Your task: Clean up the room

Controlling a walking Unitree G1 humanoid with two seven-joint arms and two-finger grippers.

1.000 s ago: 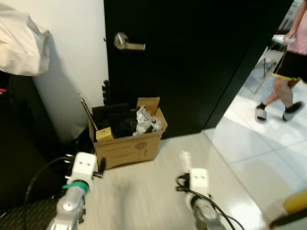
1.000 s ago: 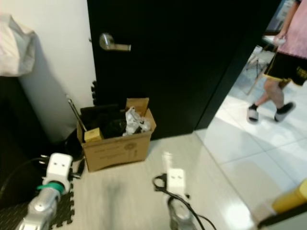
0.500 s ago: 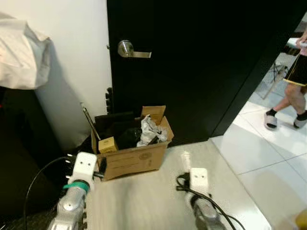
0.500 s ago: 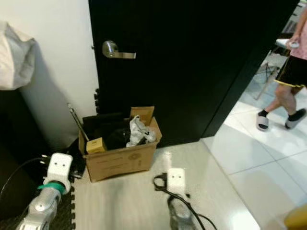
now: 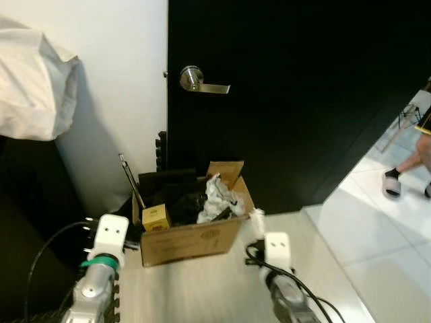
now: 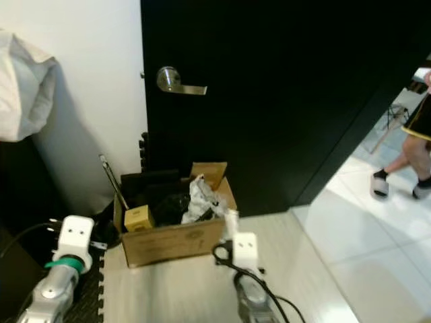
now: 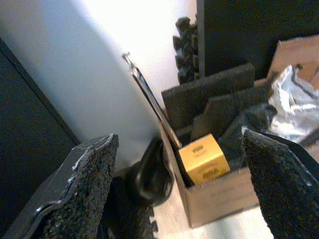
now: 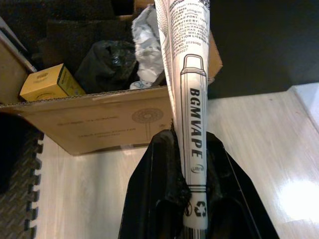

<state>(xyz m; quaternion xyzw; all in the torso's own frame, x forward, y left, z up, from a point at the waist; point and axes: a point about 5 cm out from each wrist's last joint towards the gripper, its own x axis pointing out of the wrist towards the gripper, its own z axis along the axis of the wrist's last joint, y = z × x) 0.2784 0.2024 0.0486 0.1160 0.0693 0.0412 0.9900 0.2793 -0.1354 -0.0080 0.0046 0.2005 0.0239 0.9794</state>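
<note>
An open cardboard box [image 5: 192, 235] stands on the pale floor against the black door. It holds a small yellow carton [image 7: 203, 160], black foam pieces [image 7: 209, 92], a black bag and a crumpled silvery wrapper [image 8: 147, 42]. My right gripper [image 8: 192, 144] is shut on a flat white packet [image 8: 184, 59] printed "BGMVAPE". The packet's tip [image 5: 256, 217] reaches over the box's front right corner. My left gripper [image 7: 178, 139] is open with nothing between its fingers [image 7: 84, 189]. It points at the box's left end, with its wrist [image 5: 110, 234] just left of the box.
The black door has a silver lever handle [image 5: 195, 79]. A thin metal rod [image 5: 130, 178] leans on the white wall behind the box. A white bag [image 5: 34, 87] sits high at the left. Dark foam matting [image 6: 87, 296] covers the left floor. A person [image 6: 414, 145] walks on white tiles at the right.
The camera has come closer and swung, so the box now lies right before both grippers. The packet's tip now overlaps the box's corner. The person has walked farther off to the right.
</note>
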